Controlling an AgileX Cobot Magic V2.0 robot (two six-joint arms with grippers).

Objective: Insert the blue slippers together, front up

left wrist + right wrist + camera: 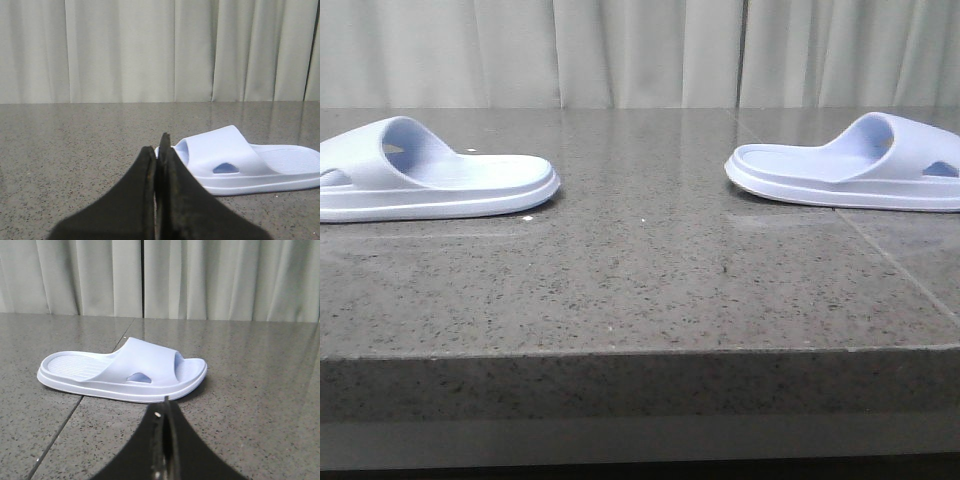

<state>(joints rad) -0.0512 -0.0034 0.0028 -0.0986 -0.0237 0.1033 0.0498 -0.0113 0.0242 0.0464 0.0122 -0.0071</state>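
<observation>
Waiting to reach: both pale blue moulded foam slippers, left [430, 180] at nine o'clock, right [855, 165] at three, lie well apart, ungrasped; left gripper [159, 150] and right gripper [166, 412] are closed, empty, and must open first.

The left gripper [159, 150] fills the bottom centre of the frame, its two dark fingers [145, 200] pressed together. Just behind it, at right of centre, one pale blue slipper [245, 162] lies flat on the speckled grey table [65, 145]. Pale curtains [120, 50] span the top.
</observation>
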